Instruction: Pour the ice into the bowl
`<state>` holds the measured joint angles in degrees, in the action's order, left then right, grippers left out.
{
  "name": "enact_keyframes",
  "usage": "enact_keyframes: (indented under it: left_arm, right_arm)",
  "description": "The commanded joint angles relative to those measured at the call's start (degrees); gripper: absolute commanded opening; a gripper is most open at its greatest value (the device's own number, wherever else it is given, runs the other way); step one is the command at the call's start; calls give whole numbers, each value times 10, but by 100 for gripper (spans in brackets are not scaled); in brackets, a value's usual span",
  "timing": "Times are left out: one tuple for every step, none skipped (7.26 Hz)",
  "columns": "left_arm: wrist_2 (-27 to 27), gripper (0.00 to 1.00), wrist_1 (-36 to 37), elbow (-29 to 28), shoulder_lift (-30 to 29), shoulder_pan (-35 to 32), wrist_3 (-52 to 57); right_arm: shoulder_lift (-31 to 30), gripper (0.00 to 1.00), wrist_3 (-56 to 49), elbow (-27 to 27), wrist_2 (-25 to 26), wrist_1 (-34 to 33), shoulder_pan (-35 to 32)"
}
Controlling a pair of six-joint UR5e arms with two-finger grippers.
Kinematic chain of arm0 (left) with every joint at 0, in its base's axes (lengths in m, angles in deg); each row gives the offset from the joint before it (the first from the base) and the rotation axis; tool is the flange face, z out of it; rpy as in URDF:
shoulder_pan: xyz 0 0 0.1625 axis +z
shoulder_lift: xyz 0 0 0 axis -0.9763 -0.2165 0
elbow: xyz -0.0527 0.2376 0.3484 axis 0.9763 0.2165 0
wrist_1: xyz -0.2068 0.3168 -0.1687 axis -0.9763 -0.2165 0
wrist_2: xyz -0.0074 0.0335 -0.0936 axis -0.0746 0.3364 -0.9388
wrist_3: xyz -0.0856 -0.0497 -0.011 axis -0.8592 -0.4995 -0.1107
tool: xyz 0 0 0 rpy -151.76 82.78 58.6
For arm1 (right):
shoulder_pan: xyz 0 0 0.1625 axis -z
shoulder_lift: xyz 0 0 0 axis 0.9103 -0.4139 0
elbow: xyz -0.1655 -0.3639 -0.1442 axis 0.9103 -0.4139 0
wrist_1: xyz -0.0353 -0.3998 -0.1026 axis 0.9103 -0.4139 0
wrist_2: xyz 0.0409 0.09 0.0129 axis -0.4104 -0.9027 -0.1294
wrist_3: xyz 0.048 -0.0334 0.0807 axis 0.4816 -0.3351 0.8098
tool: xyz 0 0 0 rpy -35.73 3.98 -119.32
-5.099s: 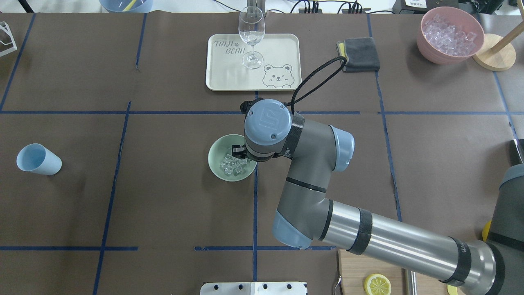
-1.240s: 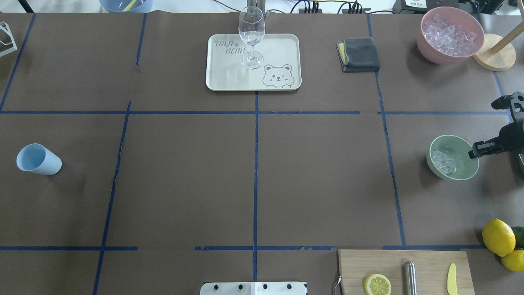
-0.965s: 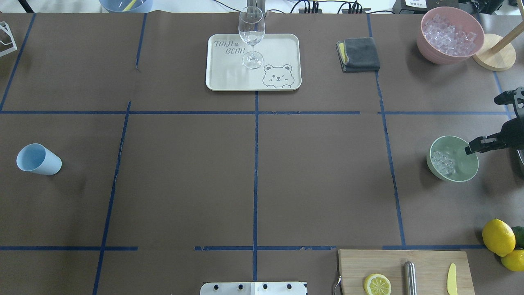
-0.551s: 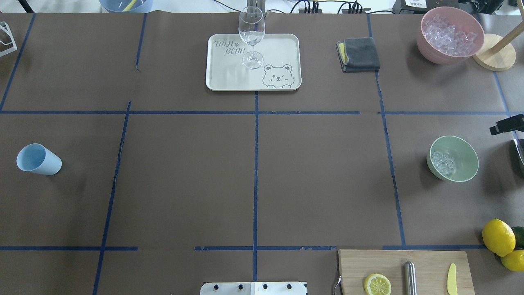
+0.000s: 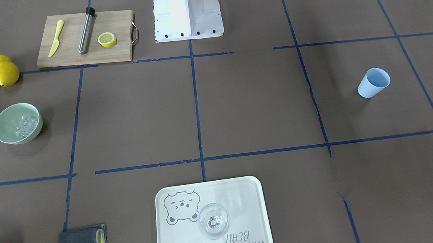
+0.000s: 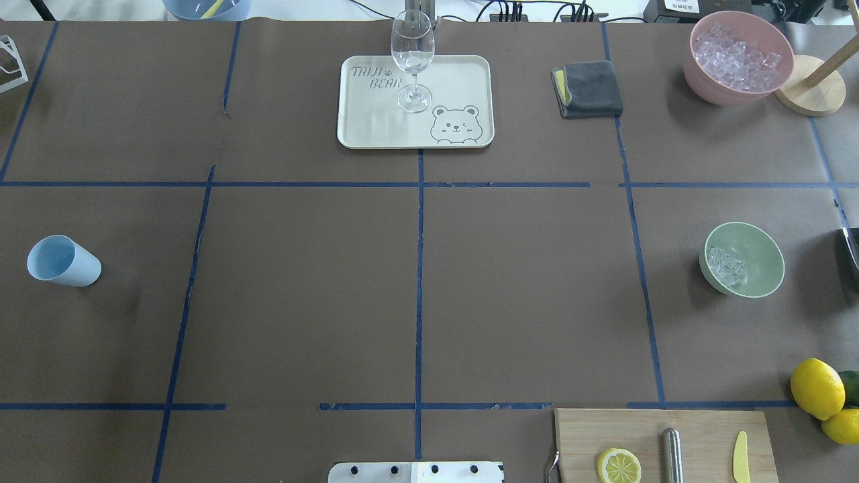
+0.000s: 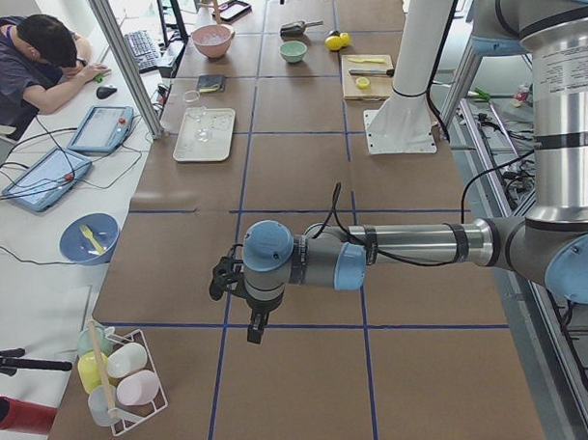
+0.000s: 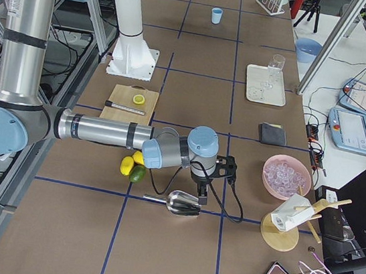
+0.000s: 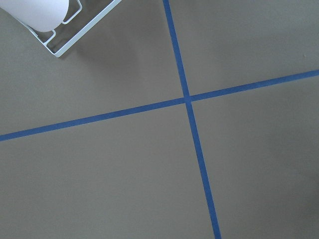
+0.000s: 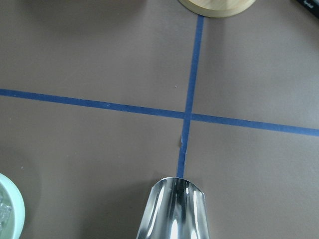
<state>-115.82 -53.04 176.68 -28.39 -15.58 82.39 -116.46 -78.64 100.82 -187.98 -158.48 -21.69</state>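
Note:
The mint-green bowl (image 6: 757,268) stands on the table at the right, and it also shows in the front view (image 5: 8,120). A small heap of clear ice (image 6: 727,263) lies in it. No gripper touches it. My right gripper (image 8: 202,195) hangs beyond the bowl near the table's right end; it is open. Its wrist view shows the bowl's rim (image 10: 10,211) and a metal scoop (image 10: 177,211). My left gripper (image 7: 256,327) hovers over bare table at the far left end; it is open.
A light blue cup (image 6: 64,261) stands at the left. A tray (image 6: 456,74) with a wine glass (image 6: 412,57), a grey cloth (image 6: 589,88) and a pink container (image 6: 708,87) of ice are at the back. A cutting board (image 6: 704,436) and lemons (image 6: 815,388) are front right.
The right arm carried the bowl with ice from the table's middle to the right side, let go of it and drew back out of the overhead view.

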Motion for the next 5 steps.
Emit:
enact_keyframes:
  left_arm:
    - [-3, 100, 3, -1, 1, 0, 0]
    - [-37, 100, 1, -2, 14, 0, 0]
    - [-42, 100, 1, -1, 21, 0, 0]
    - [-43, 100, -2, -1, 21, 0, 1]
    - [-43, 100, -3, 0, 21, 0, 1]
  right_arm:
    - [-16, 100, -27, 4, 5, -27, -21]
    - [-30, 100, -30, 3, 16, -29, -21]
    - [-34, 100, -30, 4, 23, -30, -21]
    - [-35, 100, -37, 5, 24, -32, -1]
    - [-34, 100, -84, 6, 21, -32, -8]
